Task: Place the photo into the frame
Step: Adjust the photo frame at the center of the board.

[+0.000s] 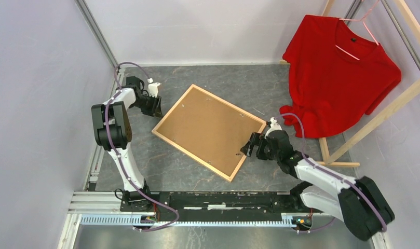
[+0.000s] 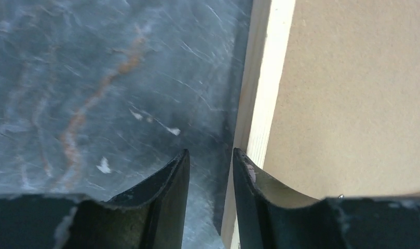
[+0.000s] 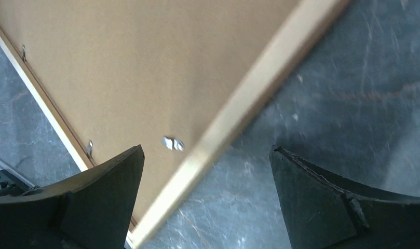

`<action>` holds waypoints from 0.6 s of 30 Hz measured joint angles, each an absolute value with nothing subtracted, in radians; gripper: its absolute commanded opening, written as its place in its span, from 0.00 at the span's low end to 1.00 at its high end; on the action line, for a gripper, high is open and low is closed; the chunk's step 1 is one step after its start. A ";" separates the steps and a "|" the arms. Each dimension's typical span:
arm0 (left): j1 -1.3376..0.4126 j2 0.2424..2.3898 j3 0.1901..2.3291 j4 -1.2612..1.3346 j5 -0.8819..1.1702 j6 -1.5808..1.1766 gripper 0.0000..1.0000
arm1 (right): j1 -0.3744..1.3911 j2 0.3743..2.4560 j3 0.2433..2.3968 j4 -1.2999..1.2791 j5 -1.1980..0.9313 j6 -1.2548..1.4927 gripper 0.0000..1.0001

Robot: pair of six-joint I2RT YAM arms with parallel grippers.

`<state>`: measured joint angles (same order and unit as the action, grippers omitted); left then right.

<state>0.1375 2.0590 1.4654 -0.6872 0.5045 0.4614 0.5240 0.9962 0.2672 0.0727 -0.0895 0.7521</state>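
The frame (image 1: pixel 207 129) lies flat on the dark marbled table, its brown fibreboard back up, turned diagonally. The photo is not in view. My left gripper (image 1: pixel 157 106) is low at the frame's left rail. In the left wrist view it (image 2: pixel 211 150) is narrowly open, with bare table in the gap and the pale rail (image 2: pixel 267 78) beside the right finger. My right gripper (image 1: pixel 249 145) is at the frame's right rail. In the right wrist view it (image 3: pixel 206 148) is wide open and empty, straddling the blurred rail (image 3: pixel 259 88).
A red T-shirt (image 1: pixel 337 72) hangs on a wooden-beam rack (image 1: pixel 384 119) at the back right, close behind my right arm. Small metal tabs (image 3: pixel 172 143) sit on the frame's back. Pale walls close the left and far sides. A metal base rail (image 1: pixel 218 199) runs along the near edge.
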 measured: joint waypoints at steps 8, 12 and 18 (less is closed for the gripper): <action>0.141 1.954 1.311 -0.748 0.551 0.648 0.42 | 0.466 1.292 0.506 0.075 -0.072 0.640 0.98; 0.144 1.909 1.252 -0.860 0.551 0.804 0.43 | 0.441 1.389 0.601 0.047 -0.048 0.588 0.98; 0.139 1.858 1.141 -1.068 0.561 0.975 0.45 | 0.423 1.449 0.685 0.004 -0.016 0.545 0.98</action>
